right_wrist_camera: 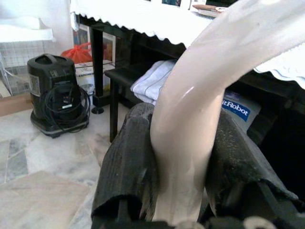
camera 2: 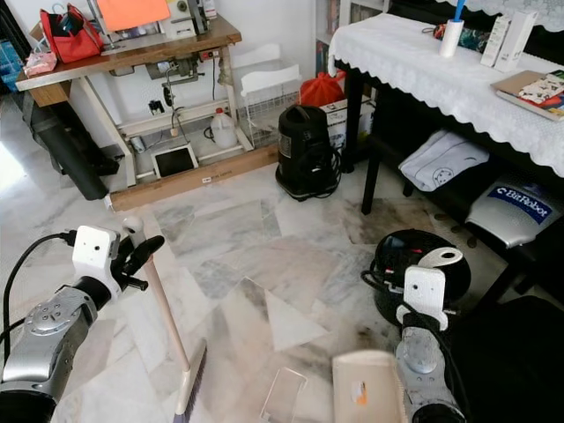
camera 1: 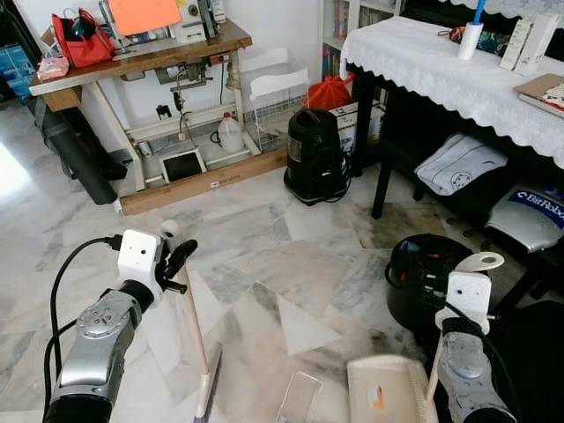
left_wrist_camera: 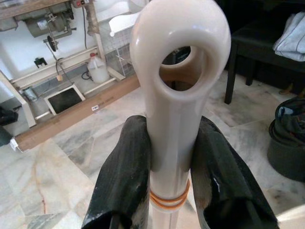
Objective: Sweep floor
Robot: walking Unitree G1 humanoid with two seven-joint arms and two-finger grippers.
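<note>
My left gripper (camera 1: 174,262) is shut on the top of a cream broom handle (left_wrist_camera: 177,90), just below its ring end. The stick (camera 1: 196,326) slants down to the broom head (camera 1: 210,392) on the marble floor in front of me. My right gripper (right_wrist_camera: 183,138) is shut on the curved cream handle of a dustpan (camera 1: 480,262). The cream pan (camera 1: 385,390) rests low on the floor to the right of the broom. A clear flat piece of plastic (camera 1: 300,398) lies on the floor between broom head and pan.
A black vacuum cleaner (camera 1: 315,156) stands ahead. A black tub with cables (camera 1: 423,278) sits close on the right, by a dark table with a white lace cloth (camera 1: 441,66). A sewing table (camera 1: 141,62) and a long cardboard box are at the back left.
</note>
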